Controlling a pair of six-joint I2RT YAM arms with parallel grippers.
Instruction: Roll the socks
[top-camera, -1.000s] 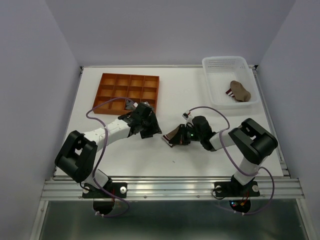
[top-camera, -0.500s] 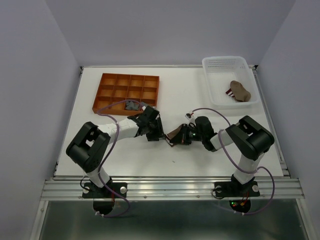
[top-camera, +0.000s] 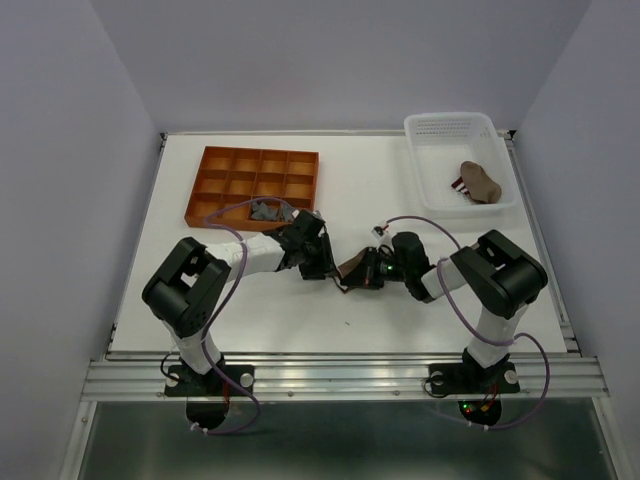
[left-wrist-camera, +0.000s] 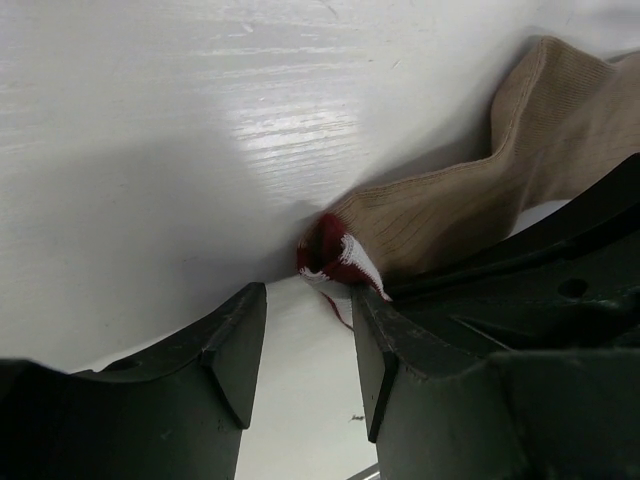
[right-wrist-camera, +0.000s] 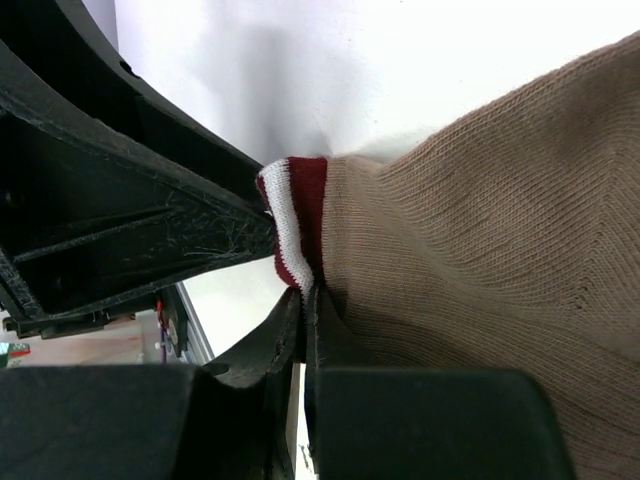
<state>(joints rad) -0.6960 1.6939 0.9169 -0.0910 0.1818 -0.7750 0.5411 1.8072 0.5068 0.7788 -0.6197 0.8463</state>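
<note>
Right gripper (right-wrist-camera: 304, 305), seemingly tight on sock (right-wrist-camera: 480, 250)

Your left arm (top-camera: 250, 256) and right arm (top-camera: 441, 281) share one build: white link tubes between bulky black joint housings. You'll see a left purple cable (top-camera: 222, 208) looping off one and a right purple cable (top-camera: 420, 219) off the other. The left gripper (left-wrist-camera: 308, 300) has matte black wedge fingers (left-wrist-camera: 225, 350), finely scratched in the right wrist view. The right gripper (right-wrist-camera: 303, 300) is black too, with a green light (top-camera: 386, 268) behind it.
</note>
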